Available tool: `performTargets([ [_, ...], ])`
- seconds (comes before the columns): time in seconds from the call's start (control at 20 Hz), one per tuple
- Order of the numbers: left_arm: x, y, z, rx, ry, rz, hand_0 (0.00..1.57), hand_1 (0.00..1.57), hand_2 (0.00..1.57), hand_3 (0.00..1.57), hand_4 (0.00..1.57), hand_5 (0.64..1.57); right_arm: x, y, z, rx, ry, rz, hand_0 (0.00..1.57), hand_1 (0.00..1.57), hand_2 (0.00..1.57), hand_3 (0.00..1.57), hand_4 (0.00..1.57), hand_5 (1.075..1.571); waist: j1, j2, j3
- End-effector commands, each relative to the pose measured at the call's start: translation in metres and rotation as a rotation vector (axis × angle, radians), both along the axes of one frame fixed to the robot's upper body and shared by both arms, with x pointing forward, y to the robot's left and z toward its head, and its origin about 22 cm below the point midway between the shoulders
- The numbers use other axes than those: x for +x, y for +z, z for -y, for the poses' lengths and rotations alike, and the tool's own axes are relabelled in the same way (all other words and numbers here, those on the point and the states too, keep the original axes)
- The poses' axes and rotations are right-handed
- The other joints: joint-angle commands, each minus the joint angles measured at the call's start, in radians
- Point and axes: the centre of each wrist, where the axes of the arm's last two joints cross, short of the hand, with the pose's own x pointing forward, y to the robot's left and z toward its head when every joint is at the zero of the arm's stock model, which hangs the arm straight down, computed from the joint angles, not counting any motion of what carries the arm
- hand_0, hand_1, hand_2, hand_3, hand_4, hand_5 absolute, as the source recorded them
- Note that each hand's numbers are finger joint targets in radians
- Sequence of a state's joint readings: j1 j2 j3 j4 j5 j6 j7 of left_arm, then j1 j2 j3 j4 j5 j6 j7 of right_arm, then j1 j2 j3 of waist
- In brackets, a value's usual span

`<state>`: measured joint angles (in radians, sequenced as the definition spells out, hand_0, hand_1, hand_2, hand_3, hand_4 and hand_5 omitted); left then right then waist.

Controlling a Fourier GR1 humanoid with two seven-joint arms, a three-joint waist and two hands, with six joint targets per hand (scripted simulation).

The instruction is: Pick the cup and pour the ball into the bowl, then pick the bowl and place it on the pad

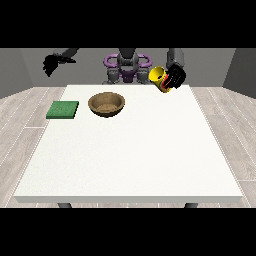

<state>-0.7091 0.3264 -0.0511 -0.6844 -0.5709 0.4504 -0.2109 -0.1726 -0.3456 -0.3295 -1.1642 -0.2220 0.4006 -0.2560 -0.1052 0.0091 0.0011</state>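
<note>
Yellow cup [158, 77]: tilted, raised above table's far edge. Brown bowl [106, 104]: upright, beside green pad [63, 110], not touching.

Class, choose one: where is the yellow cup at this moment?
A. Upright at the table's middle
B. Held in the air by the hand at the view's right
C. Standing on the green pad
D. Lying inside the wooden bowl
B: the hand at the view's right has its fingers round the yellow cup, tilted above the table's far edge.
</note>
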Motion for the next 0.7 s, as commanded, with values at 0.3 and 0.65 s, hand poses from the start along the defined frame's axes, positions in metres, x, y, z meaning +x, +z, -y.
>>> performTargets([
  [0.3,0.015,0.014,0.102,0.385,0.021,0.021,1.54,1.54,1.57,1.57,1.57,1.165,-0.007,-0.02,0.006,0.006,0.014,-0.072,0.0,0.0,0.0,0.0,0.0,1.57,-0.016,-0.084,0.0013],
  [0.65,0.015,0.023,0.145,0.785,-0.106,0.027,1.5,1.5,1.57,1.57,1.38,1.4,-0.014,-0.02,0.029,0.014,-0.016,-0.093,0.0,0.0,0.0,0.0,0.0,1.571,-0.002,-0.118,0.0013],
])
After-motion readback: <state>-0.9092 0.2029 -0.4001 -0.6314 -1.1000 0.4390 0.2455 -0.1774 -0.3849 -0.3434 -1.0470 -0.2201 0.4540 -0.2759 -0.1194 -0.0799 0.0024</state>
